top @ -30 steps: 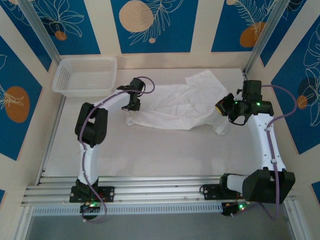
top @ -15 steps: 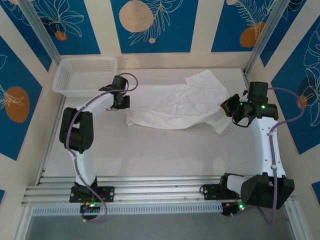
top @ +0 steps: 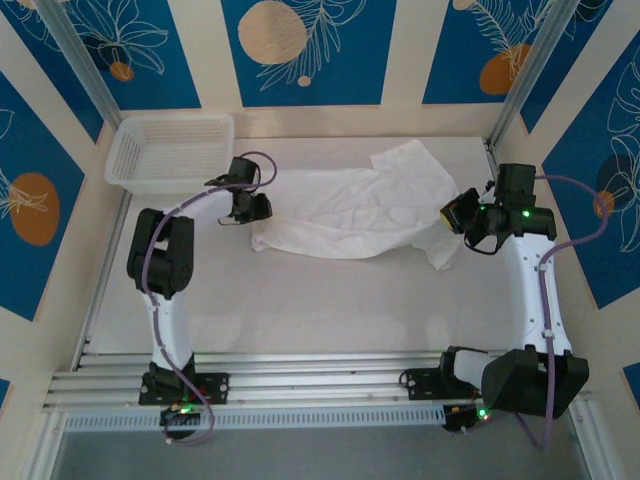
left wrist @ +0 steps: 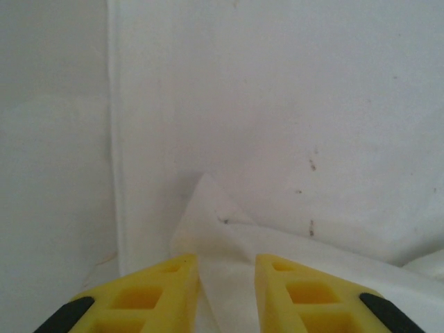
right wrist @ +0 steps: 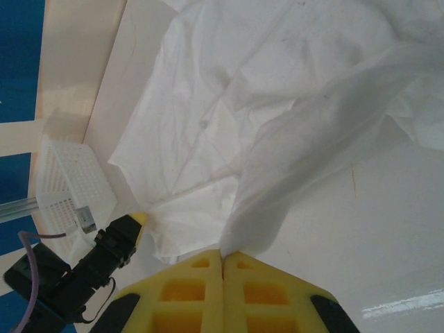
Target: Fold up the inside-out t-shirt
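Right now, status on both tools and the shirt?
Left tool slightly open around t-shirt corner. Right tool shut on its edge. T-shirt spread out, not yet folded. Basket far left, apart from it.

**White t-shirt lies rumpled between the two tools**

The t-shirt (top: 350, 215) is plain white, soft and creased, with no print. It lies on the bench (top: 300, 300), drawn out lengthways from the left tool (top: 258, 209) to the right tool (top: 452, 212).

At the left tool's end the cloth lies flat and comes to a pointed corner (left wrist: 208, 208). That corner sits in the gap between the left tool's (left wrist: 227, 267) parted fingers.

At the other end a fold of cloth (right wrist: 277, 173) is gathered and lifted, and the right tool (right wrist: 223, 260) has it pinched between its closed fingers. Just beyond the right tool, on the far side, a broad flap spreads flat. On the near side a short end trails beside the tool.
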You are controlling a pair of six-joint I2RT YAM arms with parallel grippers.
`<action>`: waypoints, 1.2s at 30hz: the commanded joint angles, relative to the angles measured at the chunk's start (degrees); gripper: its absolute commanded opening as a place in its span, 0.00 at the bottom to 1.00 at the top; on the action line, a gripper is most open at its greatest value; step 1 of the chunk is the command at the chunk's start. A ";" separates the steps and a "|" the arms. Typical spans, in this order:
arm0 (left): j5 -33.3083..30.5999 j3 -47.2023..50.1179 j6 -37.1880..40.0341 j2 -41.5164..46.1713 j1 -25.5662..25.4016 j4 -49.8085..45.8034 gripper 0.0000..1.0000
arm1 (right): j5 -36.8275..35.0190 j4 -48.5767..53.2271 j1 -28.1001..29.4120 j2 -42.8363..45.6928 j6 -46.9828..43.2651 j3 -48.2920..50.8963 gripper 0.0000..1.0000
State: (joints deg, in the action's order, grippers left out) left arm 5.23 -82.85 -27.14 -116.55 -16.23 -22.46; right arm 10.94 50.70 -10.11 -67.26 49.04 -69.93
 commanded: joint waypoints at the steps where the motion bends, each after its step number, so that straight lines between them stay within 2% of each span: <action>1: 3.81 0.06 -2.80 -0.99 0.56 2.94 0.27 | 1.37 1.68 0.19 1.21 0.10 -0.16 0.00; 5: 3.47 0.13 -3.19 -0.83 0.71 2.97 0.21 | 1.22 2.03 0.26 1.52 0.10 -0.28 0.00; 12: -2.14 3.13 -3.31 3.10 3.33 1.38 0.28 | 1.13 1.95 0.22 1.52 0.32 -0.73 0.00; 21: 7.49 3.84 -6.24 1.42 4.54 6.92 0.28 | 1.25 1.38 0.69 0.91 0.72 -0.73 0.00; 30: 9.62 2.14 -6.72 -0.58 4.50 7.49 0.23 | 0.84 1.86 0.86 1.00 0.89 -1.08 0.00; 36: 9.66 1.81 -6.61 -1.82 4.48 6.39 0.26 | 0.93 1.97 0.96 1.01 0.98 -1.35 0.00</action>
State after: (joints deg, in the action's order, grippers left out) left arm 13.54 -79.85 -33.19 -116.62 -11.75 -15.40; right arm 10.92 51.77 -9.69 -66.83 49.47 -69.95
